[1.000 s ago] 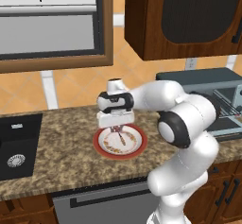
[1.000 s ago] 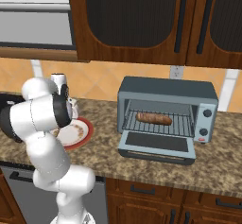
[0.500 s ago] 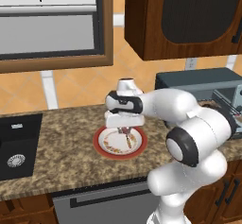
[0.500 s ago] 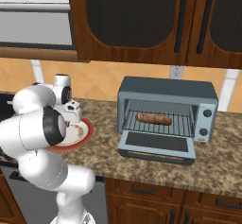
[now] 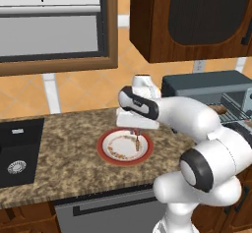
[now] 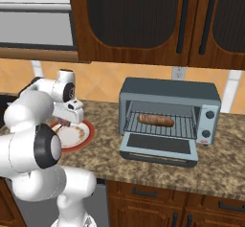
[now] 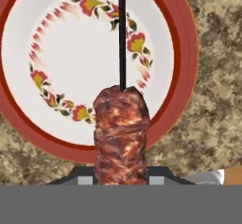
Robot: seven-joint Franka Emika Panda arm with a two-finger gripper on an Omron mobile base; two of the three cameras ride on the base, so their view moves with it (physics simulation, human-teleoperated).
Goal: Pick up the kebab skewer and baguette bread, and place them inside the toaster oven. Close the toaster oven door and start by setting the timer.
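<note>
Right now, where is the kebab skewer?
The kebab skewer hangs in the shut claw just above the red-rimmed plate, on the counter left of the toaster oven.

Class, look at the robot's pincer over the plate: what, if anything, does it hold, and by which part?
The pincer holds the kebab skewer, clamped on its meat chunks; the bare stick points away over the plate.
</note>
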